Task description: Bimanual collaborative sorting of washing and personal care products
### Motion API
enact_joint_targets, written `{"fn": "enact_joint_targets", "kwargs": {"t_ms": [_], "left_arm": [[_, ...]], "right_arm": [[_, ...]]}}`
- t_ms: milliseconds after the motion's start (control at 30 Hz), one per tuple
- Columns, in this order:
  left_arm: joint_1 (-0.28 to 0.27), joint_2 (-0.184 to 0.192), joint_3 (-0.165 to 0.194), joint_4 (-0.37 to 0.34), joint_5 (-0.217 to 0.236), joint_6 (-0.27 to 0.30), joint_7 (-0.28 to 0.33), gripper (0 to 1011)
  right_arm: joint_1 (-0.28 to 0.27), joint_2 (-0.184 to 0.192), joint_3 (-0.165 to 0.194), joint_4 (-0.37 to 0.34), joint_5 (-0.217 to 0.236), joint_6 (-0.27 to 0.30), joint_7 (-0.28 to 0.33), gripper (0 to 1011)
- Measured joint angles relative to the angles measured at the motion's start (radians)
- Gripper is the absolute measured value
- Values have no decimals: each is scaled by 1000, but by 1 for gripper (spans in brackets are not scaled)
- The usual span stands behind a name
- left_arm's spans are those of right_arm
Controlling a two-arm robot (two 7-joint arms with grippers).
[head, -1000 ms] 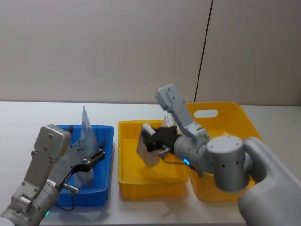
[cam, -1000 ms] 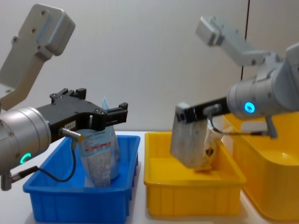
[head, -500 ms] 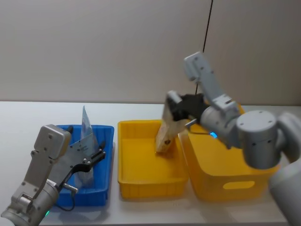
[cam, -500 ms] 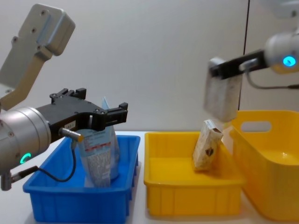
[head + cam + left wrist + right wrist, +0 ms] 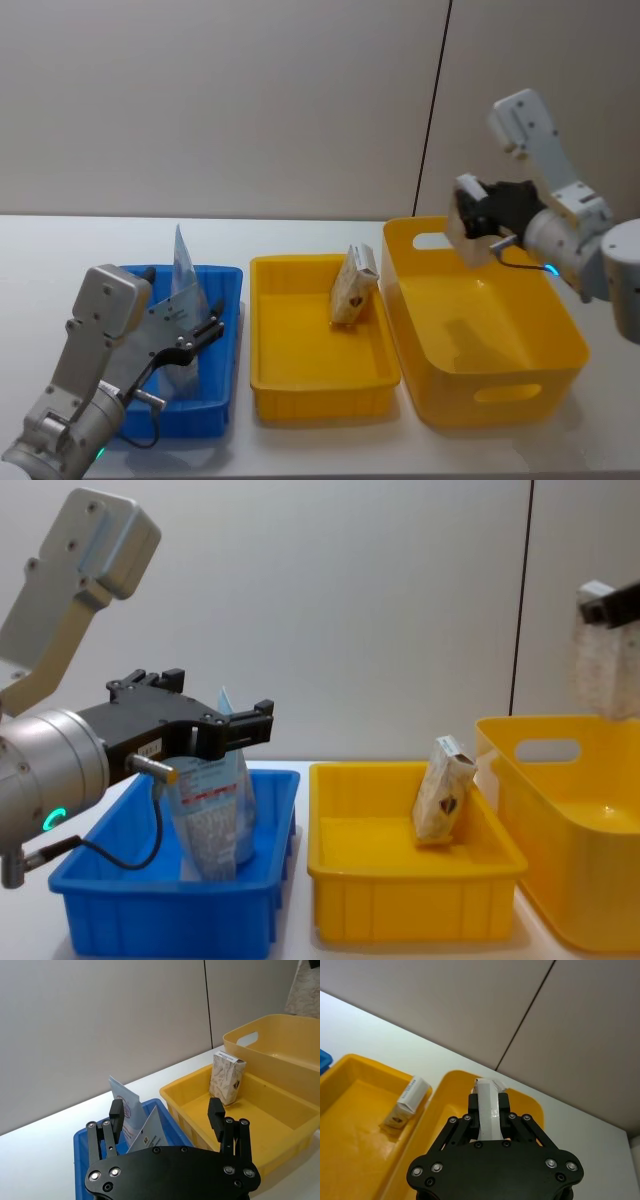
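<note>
Your right gripper [image 5: 478, 212], right of frame, is clamped on the small grey-white carton [image 5: 462, 240] above the large yellow bin [image 5: 520, 385]. At lower left, the left gripper [image 5: 200, 335] is spread wide. The pouch [image 5: 183, 268] tip seems to stand between its jaws, and the label is unreadable.

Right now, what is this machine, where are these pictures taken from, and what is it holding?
It is a two-armed robot; each arm ends in a claw. Cameras sit on its head, chest and both wrists. The left claw hangs open by a soft pouch standing in the blue bin. The right claw grips a small grey-white carton above the big yellow bin. A cream carton leans in the small yellow bin between them.
</note>
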Motion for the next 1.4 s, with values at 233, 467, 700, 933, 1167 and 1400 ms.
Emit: {"fn": "enact_joint_targets", "kwargs": {"t_ms": [233, 467, 700, 933, 1167, 1400], "left_arm": [[0, 0, 0, 0, 0, 0, 0, 1001], [0, 0, 0, 0, 0, 0, 0, 1002], [0, 0, 0, 0, 0, 0, 0, 1001], [0, 0, 0, 0, 0, 0, 0, 1001], [0, 0, 0, 0, 0, 0, 0, 1002], [-2, 0, -4, 2, -1, 2, -4, 1001]], "right_arm": [[-8, 18, 31, -1, 4, 3, 4, 194], [-9, 21, 52, 7, 12, -6, 14, 194], [-9, 22, 61, 11, 16, -10, 18, 329], [-9, 22, 68, 15, 19, -14, 21, 585], [-9, 23, 72, 16, 20, -15, 22, 801], [-9, 23, 73, 17, 21, -16, 23, 1001]]}}
